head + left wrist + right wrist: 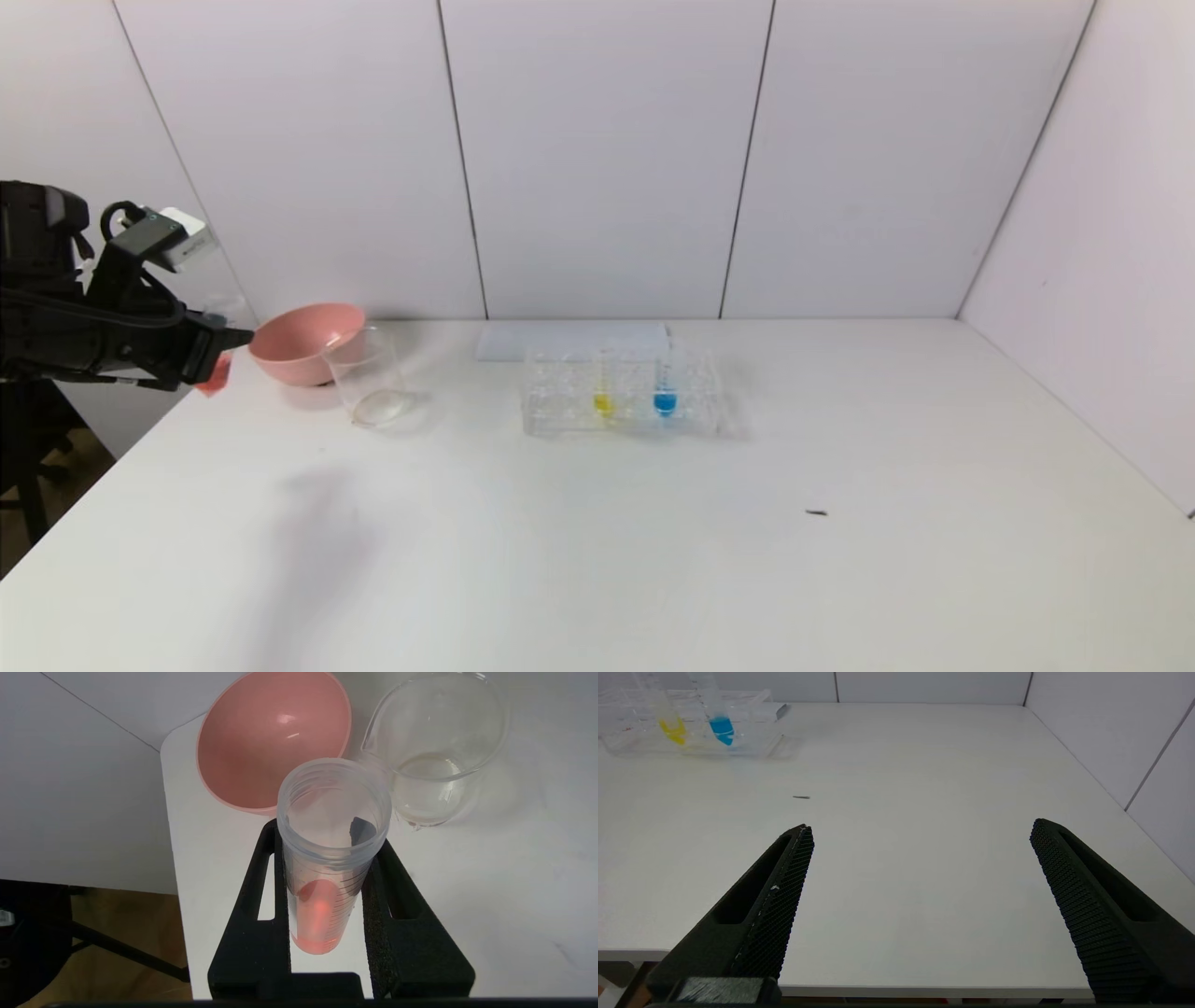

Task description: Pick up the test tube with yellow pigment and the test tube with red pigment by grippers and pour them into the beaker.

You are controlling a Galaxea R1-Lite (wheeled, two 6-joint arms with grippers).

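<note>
A white bench [653, 523] carries a clear beaker [367, 376] as its main landmark. Just behind the beaker sits a pink bowl [303, 341]. To the beaker's left, above the bench's left end, the left gripper [327, 877] is clamped shut on the red tube [322, 877], held roughly upright with its red liquid inside, so nothing appears poured yet. To the beaker's right stands a clear rack [621, 392] holding the yellow tube [604, 387] and a blue tube [665, 387]. The right gripper [920, 858] waits wide open and empty, well right of the beaker. Both pours seem left to do.
</note>
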